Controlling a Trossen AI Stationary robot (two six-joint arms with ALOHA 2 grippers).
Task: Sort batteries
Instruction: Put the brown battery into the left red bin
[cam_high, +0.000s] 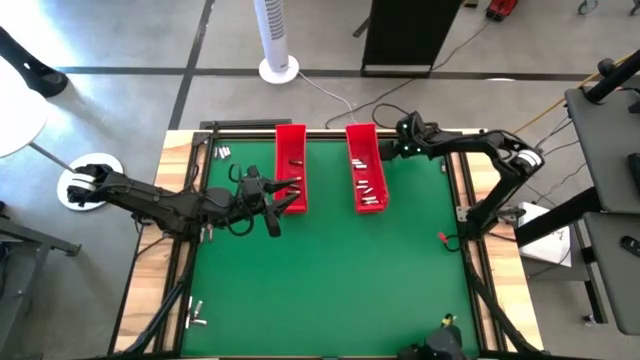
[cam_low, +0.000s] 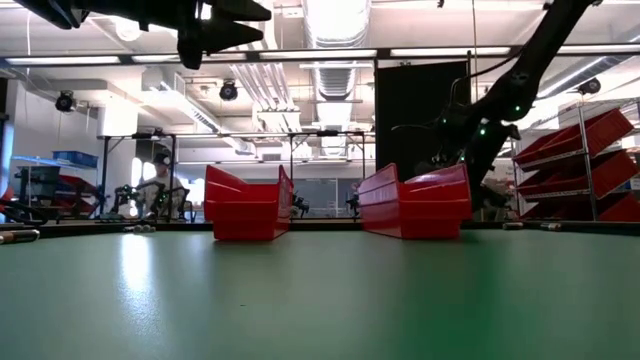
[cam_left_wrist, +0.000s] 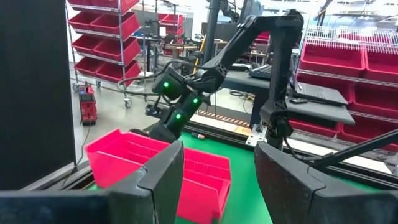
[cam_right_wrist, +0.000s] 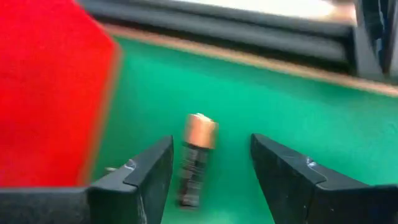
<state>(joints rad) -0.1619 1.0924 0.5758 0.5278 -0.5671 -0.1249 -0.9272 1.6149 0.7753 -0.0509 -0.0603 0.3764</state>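
- The left arm reaches in from the table's left edge, stretched nearly flat across the green mat (cam_high: 330, 270), its wrist turned toward the left red tray (cam_high: 291, 165).
- The left gripper (cam_high: 286, 195) hangs beside that tray's near end; in the left wrist view its two dark fingers (cam_left_wrist: 163, 174) stand apart with nothing between them.
- A few batteries (cam_high: 221, 151) lie loose on the green mat at the far left corner, and more loose batteries (cam_high: 195, 312) sit on the mat at the near left.
- A few small batteries lie inside the left tray.
- The right red tray (cam_high: 365, 165) stands just beside the left one, a narrow strip of mat between them, and holds a cluster of batteries (cam_high: 368, 188) toward its near half.
- The right arm rises from the table's right edge, bends sharply at the elbow and runs along the far side toward the right tray's far end.
- The right gripper (cam_right_wrist: 211, 171) is parted, its fingers (cam_right_wrist: 149, 171) flanking a copper-topped battery (cam_right_wrist: 196, 155) that touches neither pad, over the mat just beside the tray wall.
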